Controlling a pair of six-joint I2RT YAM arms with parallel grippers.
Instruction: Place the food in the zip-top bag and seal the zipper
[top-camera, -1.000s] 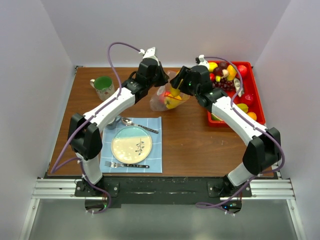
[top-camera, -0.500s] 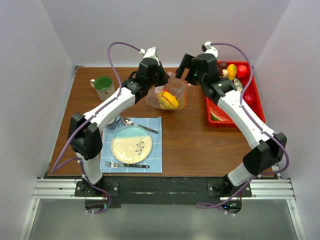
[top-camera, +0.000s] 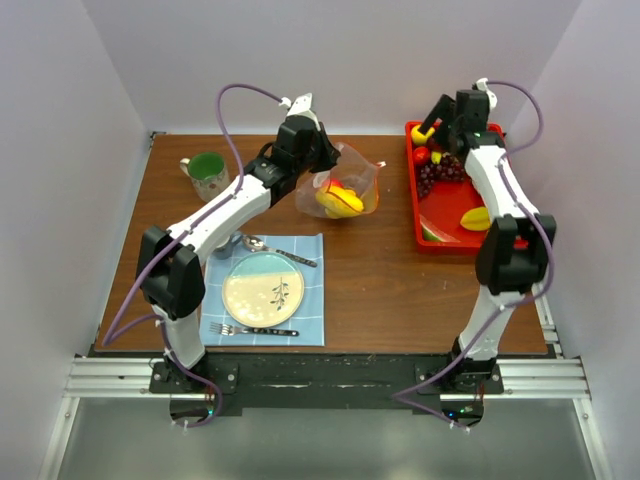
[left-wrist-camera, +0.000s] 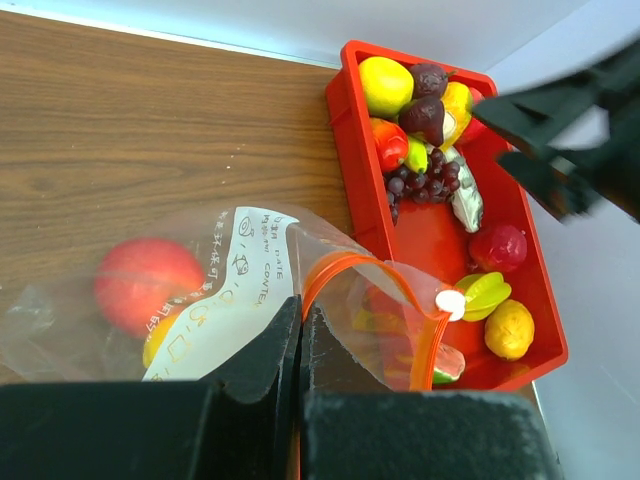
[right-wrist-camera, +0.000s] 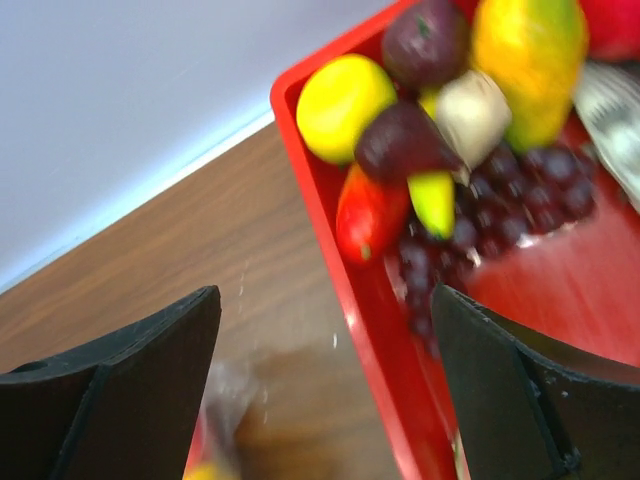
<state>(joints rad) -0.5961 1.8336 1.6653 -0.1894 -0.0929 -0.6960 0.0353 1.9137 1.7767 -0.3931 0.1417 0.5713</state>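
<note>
The clear zip-top bag (top-camera: 348, 188) lies at the table's far middle, with yellow and red food inside it. My left gripper (top-camera: 322, 165) is shut on the bag's mouth edge. In the left wrist view the jaws (left-wrist-camera: 300, 318) pinch the plastic beside the orange-red zipper (left-wrist-camera: 345, 262), which arches open. My right gripper (top-camera: 437, 125) hangs open and empty over the far left end of the red tray (top-camera: 416, 200). The right wrist view shows my right gripper (right-wrist-camera: 328, 300) above the tray's rim (right-wrist-camera: 345, 260), near a yellow fruit (right-wrist-camera: 343, 100) and purple grapes (right-wrist-camera: 520, 190).
A green mug (top-camera: 207, 172) stands at the far left. On a blue cloth (top-camera: 312, 300) near the front sit a plate (top-camera: 263, 288), a spoon (top-camera: 275, 250) and a fork (top-camera: 250, 329). White walls close in on three sides.
My right gripper has moved away from the bag's mouth, opened wide and swung right to the tray's far end. A yellow piece stays in the bag. The left arm has not moved.
</note>
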